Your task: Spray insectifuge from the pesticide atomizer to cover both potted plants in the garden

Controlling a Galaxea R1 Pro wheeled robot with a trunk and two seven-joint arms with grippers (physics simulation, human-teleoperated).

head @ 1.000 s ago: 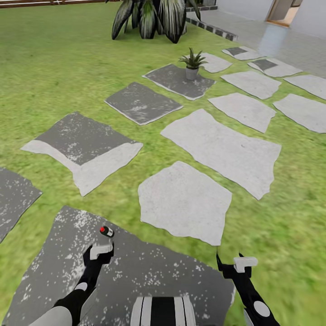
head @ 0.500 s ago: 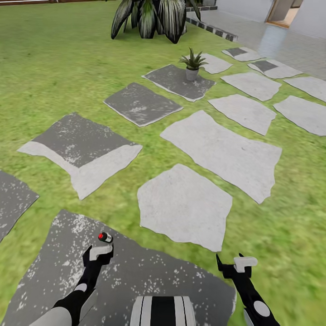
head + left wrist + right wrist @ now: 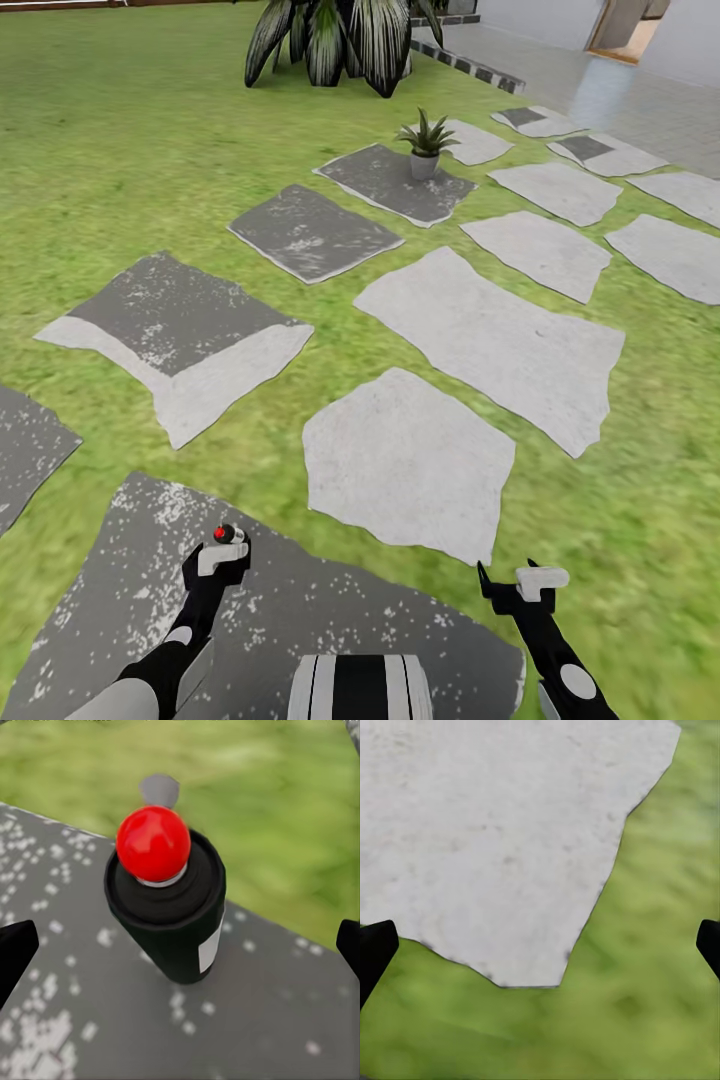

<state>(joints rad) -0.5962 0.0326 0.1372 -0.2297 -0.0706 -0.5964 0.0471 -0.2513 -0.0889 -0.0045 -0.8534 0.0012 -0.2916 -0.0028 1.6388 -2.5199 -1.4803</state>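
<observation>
Left wrist view: the pesticide atomizer [image 3: 166, 896] is standing upright between the open left gripper [image 3: 180, 945] fingers, red cap up. The right gripper [image 3: 540, 945] is being kept spread, empty, over grass [image 3: 660, 945].

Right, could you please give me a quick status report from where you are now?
Left gripper open around the pesticide atomizer. Right gripper open, holds nothing. One potted plant far ahead on a dark paving stone; grass and stones between, no obstacle.

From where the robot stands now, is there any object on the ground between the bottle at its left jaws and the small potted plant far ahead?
No visible obstacle. The pesticide atomizer sits at the left gripper. Between it and the potted plant lie only grass and flat stepping stones. The big striped shrub stands beyond the plant.
</observation>
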